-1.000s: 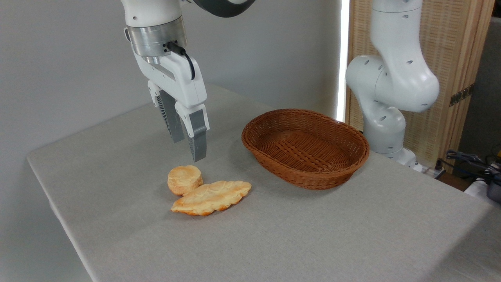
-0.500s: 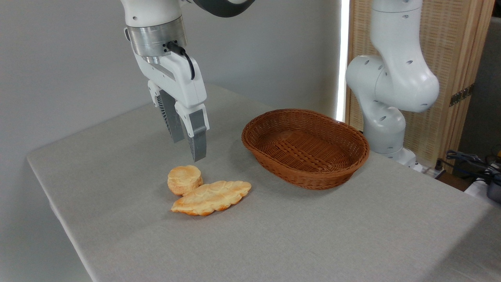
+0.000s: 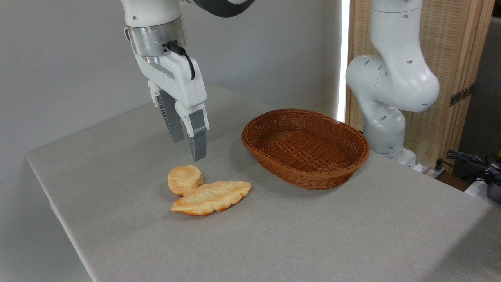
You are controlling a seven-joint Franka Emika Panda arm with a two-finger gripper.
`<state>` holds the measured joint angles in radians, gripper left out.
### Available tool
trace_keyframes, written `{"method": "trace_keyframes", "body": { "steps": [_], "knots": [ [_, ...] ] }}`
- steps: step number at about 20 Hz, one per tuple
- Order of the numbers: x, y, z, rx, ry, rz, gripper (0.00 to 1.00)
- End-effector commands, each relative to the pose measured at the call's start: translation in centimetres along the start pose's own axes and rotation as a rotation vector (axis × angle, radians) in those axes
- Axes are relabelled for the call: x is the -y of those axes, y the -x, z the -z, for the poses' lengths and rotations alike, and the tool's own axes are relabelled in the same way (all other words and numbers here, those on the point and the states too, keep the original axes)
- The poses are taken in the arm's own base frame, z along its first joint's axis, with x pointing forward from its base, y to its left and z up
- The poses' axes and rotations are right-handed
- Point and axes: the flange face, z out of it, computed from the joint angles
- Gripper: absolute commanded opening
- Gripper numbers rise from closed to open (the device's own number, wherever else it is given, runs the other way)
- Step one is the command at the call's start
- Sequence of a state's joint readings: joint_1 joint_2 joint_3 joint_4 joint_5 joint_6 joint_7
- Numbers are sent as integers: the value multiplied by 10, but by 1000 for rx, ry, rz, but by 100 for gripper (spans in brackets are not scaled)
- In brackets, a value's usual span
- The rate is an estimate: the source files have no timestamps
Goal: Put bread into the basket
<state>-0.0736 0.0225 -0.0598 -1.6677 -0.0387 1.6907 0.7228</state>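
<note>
The white arm's end effector (image 3: 188, 149) hangs above the grey cloth-covered bench (image 3: 274, 235), pointing downward with a slight tilt. Its two grey ribbed fingers (image 3: 197, 139) stand apart with a gap between them; one sits nearer the camera and reaches lower, the other behind it and to the left. Nothing is between the fingers, and they touch nothing. The tips hover clear of the bench surface, just above and slightly behind the bread.

The small, thick round bun of bread with a golden-toasted top and paler sides (image 3: 184, 179) rests on the bench directly below the fingertips, apart from them. Its right side touches, or very nearly touches, a longer flat leaf-shaped golden pastry (image 3: 213, 197), which lies just in front of it and to the right, angled across the bench.

The oval reddish-brown woven wicker basket (image 3: 309, 178) stands on the bench to the right of both baked pieces, well apart from the bun and holding nothing. Its flared rim faces up and its woven floor is visible.

Behind the basket, at the bench's far right edge, rises the white jointed base of the arm (image 3: 387, 90), in front of a pale slatted wooden screen (image 3: 450, 58). A plain grey wall (image 3: 58, 58) fills the left background.
</note>
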Motion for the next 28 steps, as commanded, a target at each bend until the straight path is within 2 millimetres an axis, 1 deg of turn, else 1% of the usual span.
{"method": "trace_keyframes", "body": {
  "steps": [1, 7, 12, 28],
  "knots": [
    [-3, 1, 4, 6, 15, 10, 100],
    [-3, 1, 4, 6, 15, 8, 100],
    [-1, 5, 4, 13, 21, 14, 100],
    [-3, 5, 5, 17, 23, 8, 100]
  ]
}}
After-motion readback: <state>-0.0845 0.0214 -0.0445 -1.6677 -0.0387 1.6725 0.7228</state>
